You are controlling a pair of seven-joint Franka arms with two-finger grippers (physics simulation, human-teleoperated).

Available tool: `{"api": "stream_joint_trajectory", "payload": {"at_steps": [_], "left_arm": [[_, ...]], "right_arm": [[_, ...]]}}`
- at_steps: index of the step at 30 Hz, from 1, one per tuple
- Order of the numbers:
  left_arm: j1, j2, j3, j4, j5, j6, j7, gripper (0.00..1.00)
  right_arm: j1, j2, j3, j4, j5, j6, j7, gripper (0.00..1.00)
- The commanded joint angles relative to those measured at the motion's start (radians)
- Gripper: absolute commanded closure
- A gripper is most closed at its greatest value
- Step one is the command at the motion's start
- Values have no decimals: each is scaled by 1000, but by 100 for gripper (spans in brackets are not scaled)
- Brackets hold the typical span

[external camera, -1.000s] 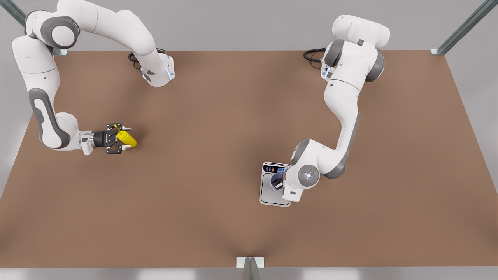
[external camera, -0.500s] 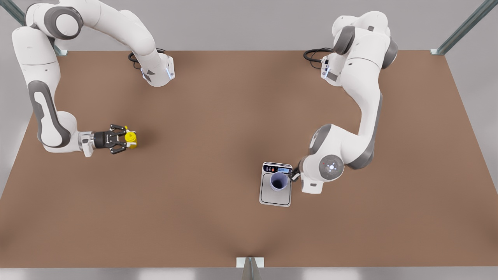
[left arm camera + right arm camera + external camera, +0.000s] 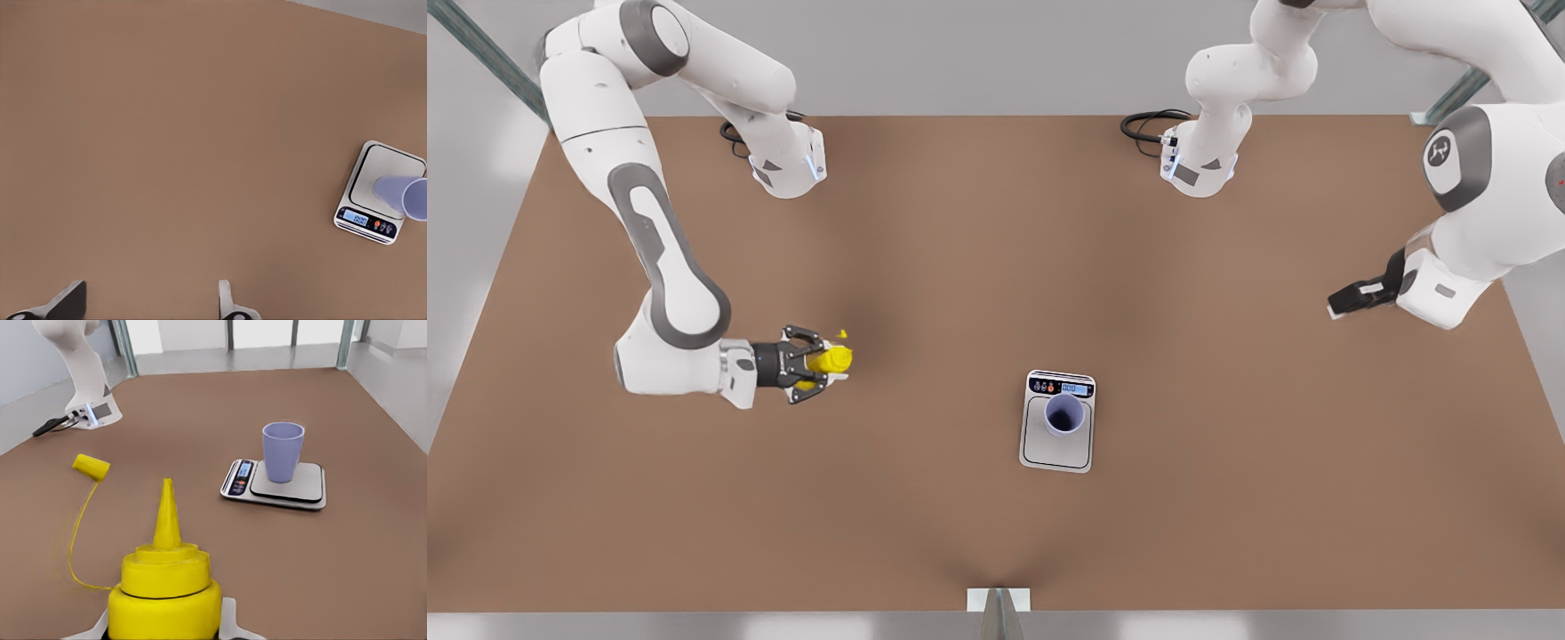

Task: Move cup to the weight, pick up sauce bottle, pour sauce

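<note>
The lavender cup [image 3: 1064, 415] [image 3: 283, 450] stands upright on the silver weight [image 3: 1056, 452] [image 3: 303, 495] [image 3: 383, 175], on its square plate. On the front view's left, my right gripper [image 3: 824, 360] [image 3: 165, 625] is shut on the yellow sauce bottle [image 3: 831, 359] [image 3: 165, 587], held off the table with its nozzle toward the cup. A small yellow cap [image 3: 92, 467] [image 3: 841, 335] dangles from it on a thin tether. My left gripper [image 3: 1352, 298] [image 3: 147, 310] hangs open and holds nothing, high at the front view's right, far from the weight.
Both arm bases [image 3: 787, 169] [image 3: 1199, 169] sit at the far edge with black cables. A metal bracket [image 3: 998, 601] marks the near edge. Bare brown tabletop [image 3: 943, 293] lies between the bottle and the weight.
My left gripper let go of the cup on the weight and drew far away to the front view's right. My right gripper carried the bottle toward the weight.
</note>
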Motion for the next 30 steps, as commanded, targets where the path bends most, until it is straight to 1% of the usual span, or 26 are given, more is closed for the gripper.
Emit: {"api": "stream_joint_trajectory", "payload": {"at_steps": [1, 4, 6, 8, 9, 13, 15, 19, 20, 22, 24, 26, 27, 29, 30], "left_arm": [[-1, -4, 2, -16, 12, 14, 0, 0], [5, 45, 3, -12, 12, 17, 9, 0], [3, 51, 3, -12, 10, 13, 8, 0], [3, 52, 3, -12, 10, 13, 9, 0], [3, 52, 3, -12, 10, 13, 8, 0], [3, 52, 3, -13, 9, 11, 6, 0], [3, 54, 3, -13, 9, 11, 6, 0], [3, 60, 3, -12, 9, 11, 6, 0], [3, 60, 3, -12, 9, 13, 6, 0], [3, 60, 3, -13, 9, 11, 6, 0], [3, 60, 3, -13, 9, 11, 5, 0], [3, 68, 3, -13, 7, 11, 5, 0], [3, 68, 3, -13, 7, 11, 5, 0], [3, 68, 3, -13, 7, 11, 5, 0], [3, 69, 3, -13, 7, 11, 5, 0]], "right_arm": [[11, 2, -1, 5, -9, -2, 16, 58], [191, 59, -102, 121, 15, 38, 68, 58], [364, 103, -239, 204, 78, 48, 120, 58], [485, 103, -335, 227, 133, 70, 132, 58], [515, 109, -358, 241, 152, 71, 168, 58], [594, 145, -378, 325, 146, 104, 270, 58], [663, 157, -435, 357, 149, 122, 306, 58], [745, 178, -480, 402, 147, 160, 378, 58], [800, 185, -533, 416, 152, 160, 392, 58], [835, 208, -546, 466, 150, 160, 459, 58], [897, 244, -605, 520, 150, 167, 510, 58], [913, 257, -615, 543, 147, 167, 545, 58], [952, 263, -661, 560, 147, 167, 568, 58], [990, 284, -685, 592, 138, 167, 622, 58], [1024, 300, -724, 618, 138, 167, 643, 58]]}}
